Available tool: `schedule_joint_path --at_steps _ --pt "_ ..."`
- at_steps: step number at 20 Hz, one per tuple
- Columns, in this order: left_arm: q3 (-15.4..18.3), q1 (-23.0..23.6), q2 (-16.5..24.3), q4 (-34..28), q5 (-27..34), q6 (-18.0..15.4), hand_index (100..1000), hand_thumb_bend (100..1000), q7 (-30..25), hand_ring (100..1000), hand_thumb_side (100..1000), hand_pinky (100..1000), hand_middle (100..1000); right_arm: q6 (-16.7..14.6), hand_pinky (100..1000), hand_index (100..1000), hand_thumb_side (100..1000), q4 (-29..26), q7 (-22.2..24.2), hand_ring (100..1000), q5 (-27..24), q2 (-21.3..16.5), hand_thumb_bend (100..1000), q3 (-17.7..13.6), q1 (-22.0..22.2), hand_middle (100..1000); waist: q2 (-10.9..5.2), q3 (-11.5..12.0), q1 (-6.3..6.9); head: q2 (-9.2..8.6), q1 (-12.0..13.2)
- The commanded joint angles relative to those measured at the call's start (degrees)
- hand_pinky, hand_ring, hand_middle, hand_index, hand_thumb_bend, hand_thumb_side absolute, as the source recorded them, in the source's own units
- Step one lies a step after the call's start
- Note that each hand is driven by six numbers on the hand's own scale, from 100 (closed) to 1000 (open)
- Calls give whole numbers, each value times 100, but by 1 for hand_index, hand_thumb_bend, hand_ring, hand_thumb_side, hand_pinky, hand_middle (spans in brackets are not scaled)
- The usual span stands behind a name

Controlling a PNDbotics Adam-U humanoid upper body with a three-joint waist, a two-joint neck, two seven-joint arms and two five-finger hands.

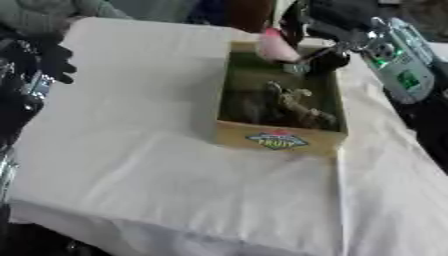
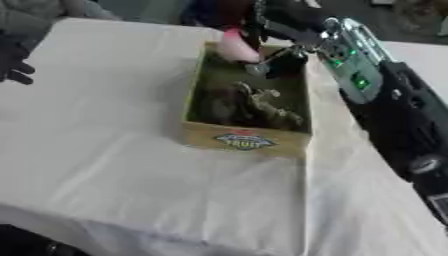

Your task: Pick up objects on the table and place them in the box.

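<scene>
Right hand (image 2: 284, 57), fingers curled around a pink object (image 2: 234, 46) over the cardboard box's (image 2: 245, 141) far edge, should release only once inside; left hand (image 1: 54, 60) idles, fingers relaxed, at the table's (image 1: 175, 185) left edge.

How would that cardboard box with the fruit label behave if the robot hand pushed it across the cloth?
The box would probably slide rather than tip, since it sits low and wide. Its open cardboard walls look thin, so they might flex. The white tablecloth lies loose with creases, so it may bunch ahead of the box.
</scene>
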Motion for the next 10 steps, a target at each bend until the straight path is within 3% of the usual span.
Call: schedule_joint_path --at_steps 1,3,9,10 --pt "13 -85 70 -91 30 -3 802 544 -15 612 716 583 625 -114 425 452 192 110 94 481 204 59 153 28 -70 405 -60 2 20 28 -17" --pt "16 -81 66 -89 30 -3 802 543 -14 612 716 583 625 -139 436 474 205 207 112 489 309 88 171 16 -46 425 -53 -4 20 28 -18" --pt "25 -61 63 -79 35 -2 803 542 -1 612 716 583 626 -8 529 719 275 386 51 560 518 58 347 -118 37 577 -47 -51 25 28 0" --pt "26 -60 63 -78 35 -3 803 541 1 613 716 583 627 34 552 777 340 392 33 586 539 47 392 -140 53 622 -46 -53 23 28 2"
